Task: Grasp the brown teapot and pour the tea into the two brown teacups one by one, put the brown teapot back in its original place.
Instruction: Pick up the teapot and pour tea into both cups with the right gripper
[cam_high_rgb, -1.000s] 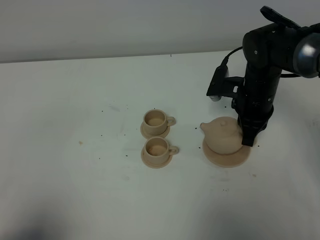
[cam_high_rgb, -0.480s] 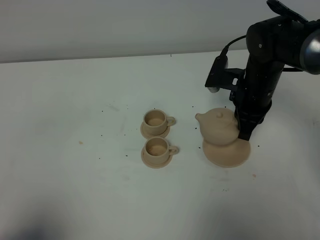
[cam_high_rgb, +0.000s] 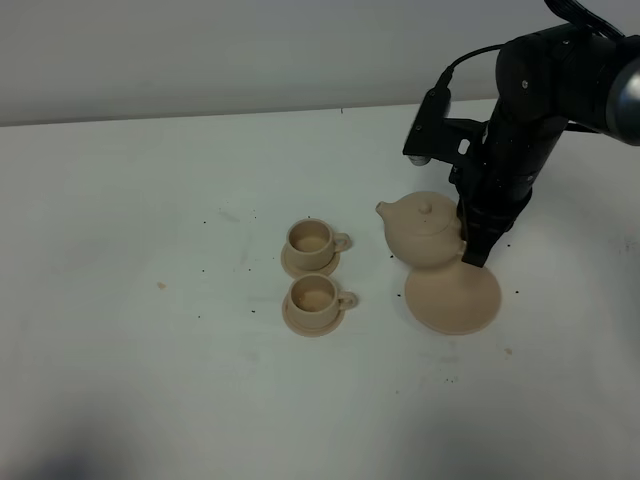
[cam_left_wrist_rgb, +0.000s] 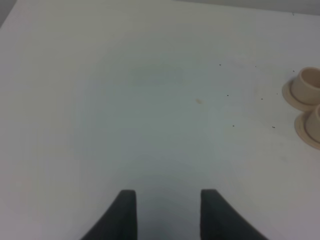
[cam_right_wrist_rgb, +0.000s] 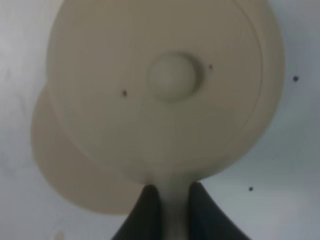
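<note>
We see the right pincer (cam_high_rgb: 470, 242) clenched on the loop handle of the brown teapot (cam_high_rgb: 423, 232), holding it in the air, clear of the bench (cam_high_rgb: 150, 200). The black right arm (cam_high_rgb: 525, 120) comes down from above at the right side of the scene, and its fingers point steeply downward beside the pot's body. The teapot sits roughly level, its short spout (cam_high_rgb: 384, 209) pointing left toward the cups and its lid knob (cam_high_rgb: 424, 208) on top.

In the right wrist view we look straight down on the lid knob (cam_right_wrist_rgb: 172, 77), and the handle (cam_right_wrist_rgb: 174, 220) is pinched between the two dark fingers (cam_right_wrist_rgb: 149, 205) of the right pincer (cam_right_wrist_rgb: 173, 192).

The plate (cam_high_rgb: 455, 300) lies bare on the bench just below and slightly to the right of the hanging pot. In the wrist view the plate (cam_right_wrist_rgb: 65, 165) shows past the pot's edge, offset to one side beneath it.

The two teacups stand left of the plate, each on its own saucer with its handle turned to the right. The farther teacup (cam_high_rgb: 311, 238) and the nearer teacup (cam_high_rgb: 315, 294) sit close together, one behind the other, and the spout is near the farther one but apart from it. We see nothing inside them.

The left pincer (cam_left_wrist_rgb: 167, 215) is released, its fingers spread over bare bench with nothing between them. Small dark specks (cam_high_rgb: 205, 222) dot the white surface.
</note>
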